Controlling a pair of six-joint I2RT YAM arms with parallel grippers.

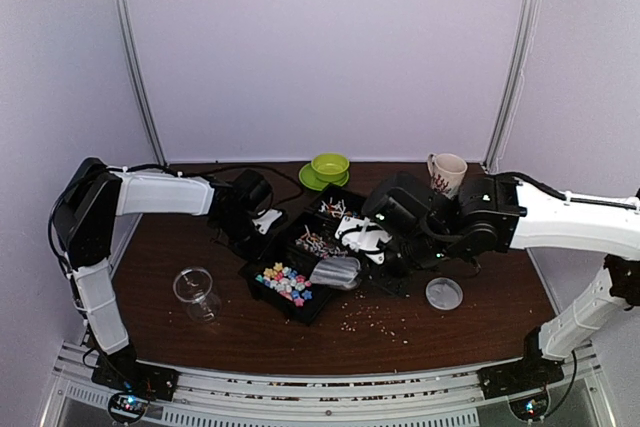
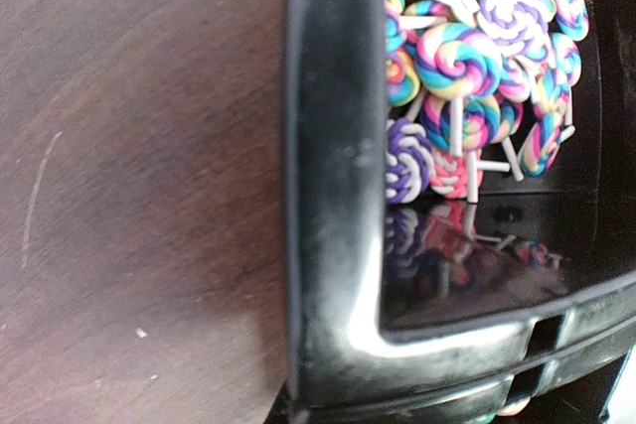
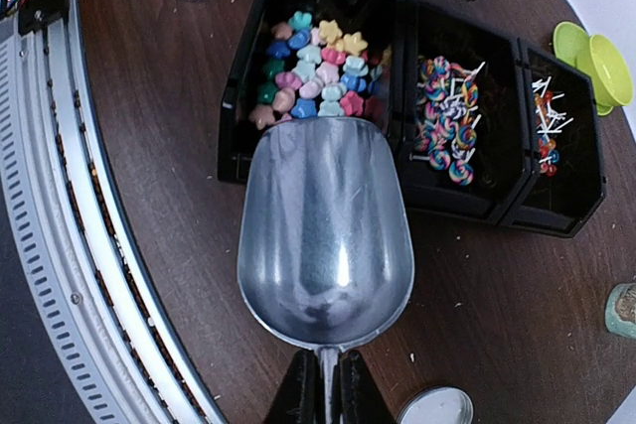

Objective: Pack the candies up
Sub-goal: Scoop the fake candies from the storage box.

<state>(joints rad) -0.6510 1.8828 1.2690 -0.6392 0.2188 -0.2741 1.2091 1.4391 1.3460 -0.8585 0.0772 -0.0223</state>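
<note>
The candies (image 3: 313, 67) are small pastel sweets heaped in the near-left compartment of a black three-part tray (image 3: 231, 116); they also show in the top view (image 1: 285, 282). My right gripper (image 3: 325, 394) is shut on the handle of a metal scoop (image 3: 326, 235). The scoop is empty and its mouth lies at that compartment's near edge. In the top view the scoop (image 1: 337, 272) sits just right of the candies. My left gripper (image 1: 258, 229) is at the tray's far-left edge. The tray rim (image 2: 333, 245) runs down into its jaws, whose fingers barely show.
Swirl lollipops (image 3: 447, 126) fill the middle compartment; more sticks lie in the third (image 3: 547, 116). A clear cup (image 1: 196, 292) stands left of the tray and a round lid (image 1: 443, 293) to its right. A green bowl (image 1: 328, 169) and a mug (image 1: 446, 173) stand behind. Pale crumbs (image 1: 375, 319) dot the table.
</note>
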